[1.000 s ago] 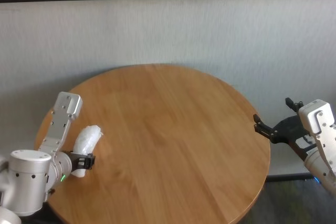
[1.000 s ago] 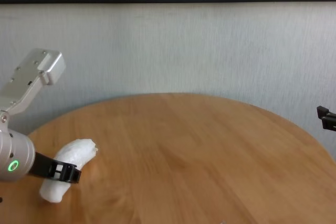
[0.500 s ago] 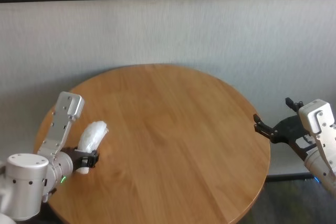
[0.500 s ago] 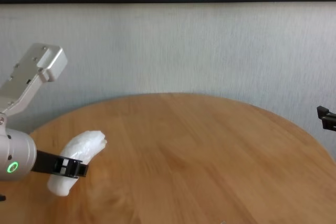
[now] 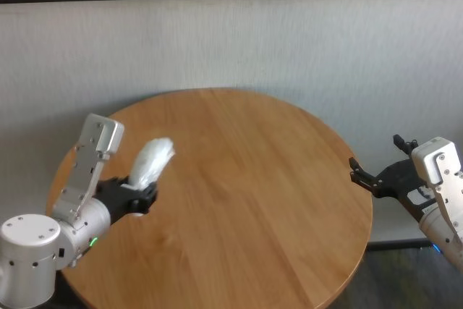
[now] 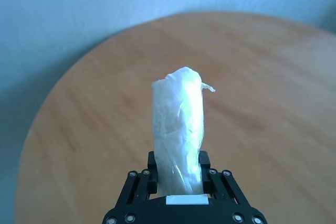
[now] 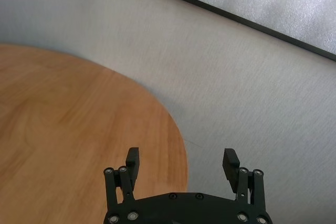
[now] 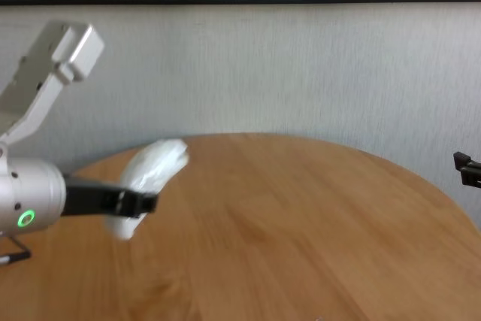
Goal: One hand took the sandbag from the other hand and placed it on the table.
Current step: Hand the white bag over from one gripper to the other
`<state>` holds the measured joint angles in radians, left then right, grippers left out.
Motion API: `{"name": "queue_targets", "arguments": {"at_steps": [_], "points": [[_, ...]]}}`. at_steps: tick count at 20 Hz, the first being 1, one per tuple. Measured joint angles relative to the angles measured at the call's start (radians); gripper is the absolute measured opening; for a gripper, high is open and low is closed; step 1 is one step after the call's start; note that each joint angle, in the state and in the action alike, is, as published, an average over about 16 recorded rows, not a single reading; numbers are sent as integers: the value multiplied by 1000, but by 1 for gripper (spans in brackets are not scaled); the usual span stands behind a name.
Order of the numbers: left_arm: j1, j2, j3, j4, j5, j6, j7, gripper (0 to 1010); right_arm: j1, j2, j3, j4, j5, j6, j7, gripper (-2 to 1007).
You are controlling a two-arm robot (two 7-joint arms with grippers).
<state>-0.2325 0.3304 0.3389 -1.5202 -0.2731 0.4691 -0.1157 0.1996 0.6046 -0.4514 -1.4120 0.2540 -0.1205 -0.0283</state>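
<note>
Slippage is your risk: the left gripper clamps its jaws on only the sandbag's low end above the counter, while the right gripper waits wide-jawed, well apart.

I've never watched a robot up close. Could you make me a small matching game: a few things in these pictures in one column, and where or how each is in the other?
Things:
1. sandbag
2. left gripper
3. right gripper
4. table

States:
a. open and holding nothing, off the table's right edge
b. round, light brown wood
c. white, gripped at one end, lifted off the table
d. closed on something, above the table's left side

Pairs: 1-c, 2-d, 3-a, 4-b
</note>
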Motion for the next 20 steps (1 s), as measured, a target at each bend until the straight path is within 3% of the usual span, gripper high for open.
{"name": "queue_targets", "arguments": {"at_steps": [5,9,15,20], "points": [[22,12,1,-50,-8,-92,-73,471,0,0,0,0,0,0,0,1002],[35,17,3,-87,-19,-148,-127,471,0,0,0,0,0,0,0,1002],[47,21,18,-130,-37,-205,-192,471,0,0,0,0,0,0,0,1002],[47,23,36,-153,-50,-230,-223,471,0,0,0,0,0,0,0,1002]]}}
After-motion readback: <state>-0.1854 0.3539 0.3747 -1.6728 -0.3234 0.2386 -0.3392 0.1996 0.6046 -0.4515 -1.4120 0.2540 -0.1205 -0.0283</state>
